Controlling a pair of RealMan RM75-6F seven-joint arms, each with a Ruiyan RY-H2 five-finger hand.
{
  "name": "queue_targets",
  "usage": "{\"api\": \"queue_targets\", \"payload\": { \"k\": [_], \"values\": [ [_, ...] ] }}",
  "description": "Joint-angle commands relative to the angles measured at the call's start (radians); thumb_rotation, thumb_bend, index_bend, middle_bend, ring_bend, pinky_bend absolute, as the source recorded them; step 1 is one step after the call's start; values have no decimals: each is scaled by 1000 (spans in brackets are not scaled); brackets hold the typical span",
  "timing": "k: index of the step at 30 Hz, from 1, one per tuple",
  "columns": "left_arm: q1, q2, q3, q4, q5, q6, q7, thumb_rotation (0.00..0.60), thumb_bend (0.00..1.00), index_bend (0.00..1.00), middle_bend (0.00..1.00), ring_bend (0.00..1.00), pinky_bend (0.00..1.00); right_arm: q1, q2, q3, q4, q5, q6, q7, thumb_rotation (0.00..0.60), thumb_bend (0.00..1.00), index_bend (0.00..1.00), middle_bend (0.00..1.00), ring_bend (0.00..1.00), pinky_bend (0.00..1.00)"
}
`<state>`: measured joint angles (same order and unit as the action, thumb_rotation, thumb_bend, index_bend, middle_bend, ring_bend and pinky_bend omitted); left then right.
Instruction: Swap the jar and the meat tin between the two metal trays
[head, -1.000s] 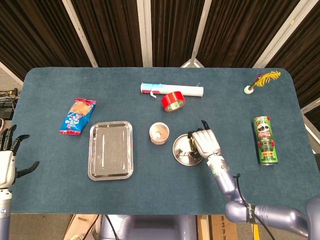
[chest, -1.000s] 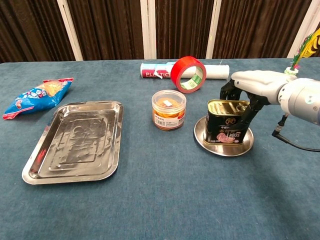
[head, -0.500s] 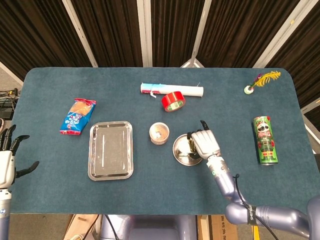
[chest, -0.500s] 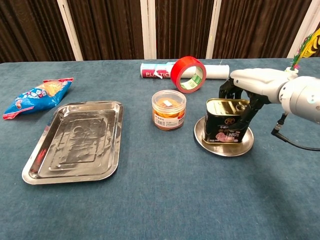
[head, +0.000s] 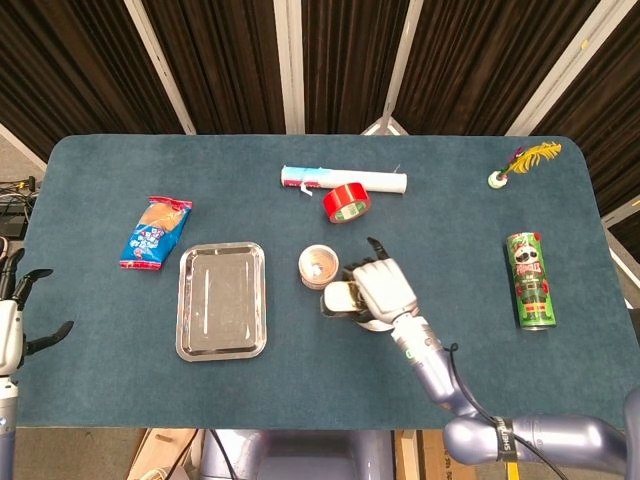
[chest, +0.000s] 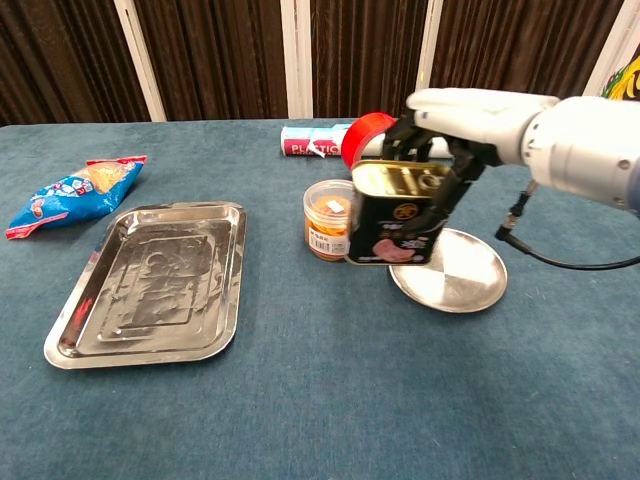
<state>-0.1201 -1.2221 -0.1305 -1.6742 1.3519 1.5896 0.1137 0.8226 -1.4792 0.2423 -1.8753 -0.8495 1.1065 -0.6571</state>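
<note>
two metal trays (chest: 145, 285) (chest: 448, 280), one jar (chest: 328, 218), one meat tin (chest: 397, 215), one tape roll (head: 346, 202), one snack bag (head: 156, 232).

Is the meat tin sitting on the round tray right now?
No, the right hand holds the meat tin up in the air, and the round tray below lies bare.

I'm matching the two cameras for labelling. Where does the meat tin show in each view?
Head view: meat tin just below centre, mostly hidden under the right hand.
Chest view: meat tin right of centre, held above the table.
Shared landmark: the jar just left of the tin.
</note>
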Motion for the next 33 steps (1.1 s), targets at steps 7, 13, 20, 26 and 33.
{"api": "queue_targets", "payload": {
  "k": [7, 13, 20, 26, 33],
  "values": [
    [8, 14, -8, -1, -2, -5, -27, 600, 134, 275, 9, 0, 130, 111, -172, 34, 22, 84, 46, -121, 600, 408, 614, 577, 415, 0],
    [10, 25, -11, 1, -3, -17, -46, 600, 134, 278, 9, 0, 127, 150, -256, 38, 84, 105, 83, -166, 600, 409, 614, 577, 415, 0],
    [12, 35, -11, -3, -2, -28, -60, 600, 135, 278, 9, 0, 127, 165, -304, 28, 159, 125, 89, -180, 600, 409, 614, 577, 415, 0],
    [14, 36, -12, -5, 1, -30, -59, 600, 134, 278, 7, 0, 127, 164, -306, 18, 200, 141, 71, -174, 600, 408, 613, 577, 414, 0],
    [18, 35, -14, -8, 5, -25, -52, 600, 135, 279, 4, 0, 127, 160, -280, 4, 190, 154, 26, -158, 600, 246, 431, 488, 323, 0]
  ]
}}
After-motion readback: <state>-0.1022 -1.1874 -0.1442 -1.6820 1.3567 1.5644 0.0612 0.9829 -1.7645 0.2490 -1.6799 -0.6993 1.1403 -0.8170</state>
